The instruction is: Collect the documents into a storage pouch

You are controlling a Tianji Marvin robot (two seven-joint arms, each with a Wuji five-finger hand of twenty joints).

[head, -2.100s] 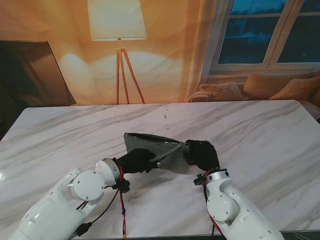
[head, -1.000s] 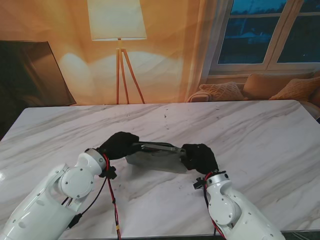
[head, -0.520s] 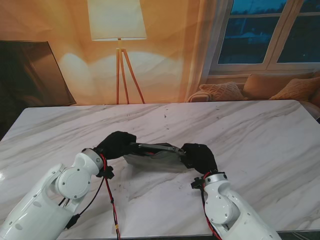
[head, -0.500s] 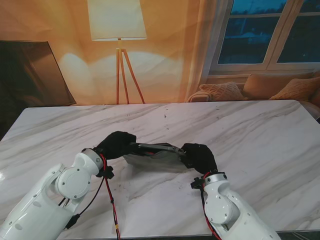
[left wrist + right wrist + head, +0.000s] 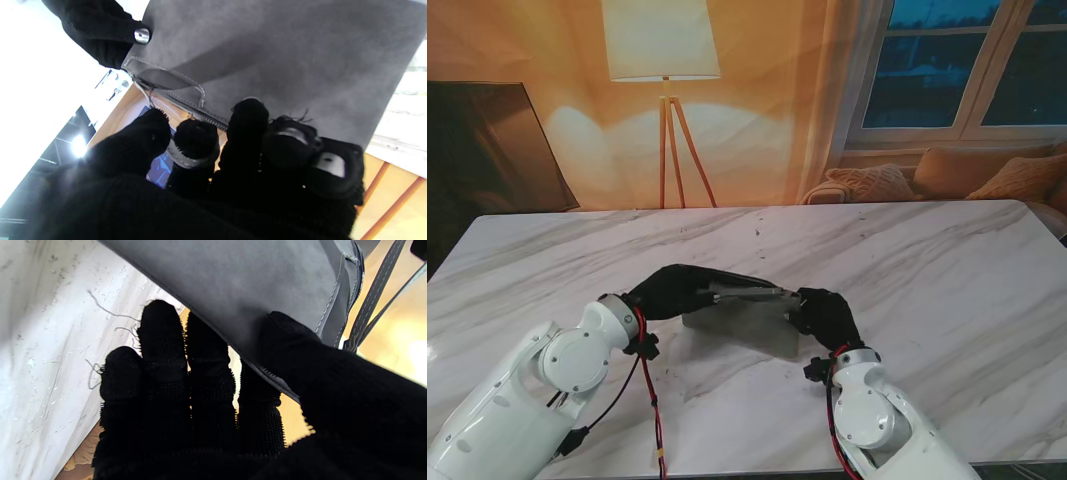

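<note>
Pouch [image 5: 742, 318] tilted up since earlier | left hand [image 5: 675, 290], right hand [image 5: 824, 315] gripping | no readable writing

Both arms reach in from the near corners, wrists angled toward each other. The left robot hand [image 5: 672, 290] stretches its fingers [image 5: 196, 136] forward, pinching; the right robot hand [image 5: 825, 315] is clamped, thumb [image 5: 293, 340] opposing the fingers.

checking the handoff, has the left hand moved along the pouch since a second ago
Yes. The left hand has stretched to the right along the top edge of the pouch, toward the right hand, judged against the veins of the marble table.
</note>
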